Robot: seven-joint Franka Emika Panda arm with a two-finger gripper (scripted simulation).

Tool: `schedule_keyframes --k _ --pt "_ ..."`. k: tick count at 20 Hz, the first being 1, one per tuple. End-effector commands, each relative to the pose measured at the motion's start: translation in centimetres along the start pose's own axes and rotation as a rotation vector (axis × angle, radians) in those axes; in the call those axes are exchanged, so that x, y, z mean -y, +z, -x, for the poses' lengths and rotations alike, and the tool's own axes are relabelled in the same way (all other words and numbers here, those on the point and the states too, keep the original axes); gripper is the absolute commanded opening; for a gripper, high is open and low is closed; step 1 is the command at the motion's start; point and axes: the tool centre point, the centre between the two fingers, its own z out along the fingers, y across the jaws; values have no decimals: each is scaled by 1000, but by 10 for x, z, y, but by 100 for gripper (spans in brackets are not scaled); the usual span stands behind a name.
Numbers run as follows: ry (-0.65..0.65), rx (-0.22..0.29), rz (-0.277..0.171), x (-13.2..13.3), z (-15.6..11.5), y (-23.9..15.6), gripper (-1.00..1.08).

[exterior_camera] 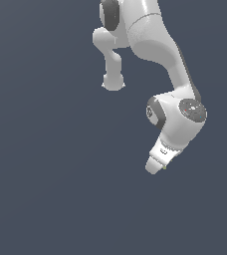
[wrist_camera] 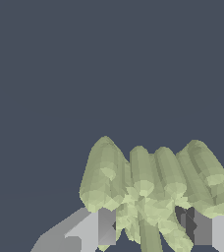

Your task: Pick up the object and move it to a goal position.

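Hanging in front of a flat slate-blue backdrop, here is how things stand.

Arm: the white Panda arm (exterior_camera: 160,55) comes in from the top of the exterior view, bends at a grey-capped joint, and angles down toward the exterior view's left.

Pincer: the pincer (exterior_camera: 154,168) sits at the low tip of the arm, pointing down and slightly to the exterior view's left. In the wrist view its two grey-and-white fingers (wrist_camera: 100,227) show on either side of the load, with the pincer's centre at (wrist_camera: 151,227).

Pincer state: narrow, and clamped onto the object; both fingers press against its lumpy sides in the wrist view.

Object: the object (wrist_camera: 153,187) is a pale yellow-green lump with long rounded lobes fanning outward away from the fingers. It fills much of the wrist view, right up against the camera.

Object, seen from outside: only a tiny yellow-green speck (exterior_camera: 164,168) peeks out at the edge of the pincer tip; the rest is hidden by the white housing.

Where it is: held between the fingers, at the pincer's tip, on the lower right part of the exterior view.

Surroundings: plain, uniform dark blue-grey all round in both views. Whether that is a surface under the pincer or just background, I cannot tell.
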Motion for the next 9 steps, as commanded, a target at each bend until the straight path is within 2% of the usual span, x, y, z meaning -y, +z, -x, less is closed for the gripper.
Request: schedule_keyframes --k 1,9 --pt "1 0 0 1 -7 -2 -100" --pt "0 1 0 1 -15 -5 -100"
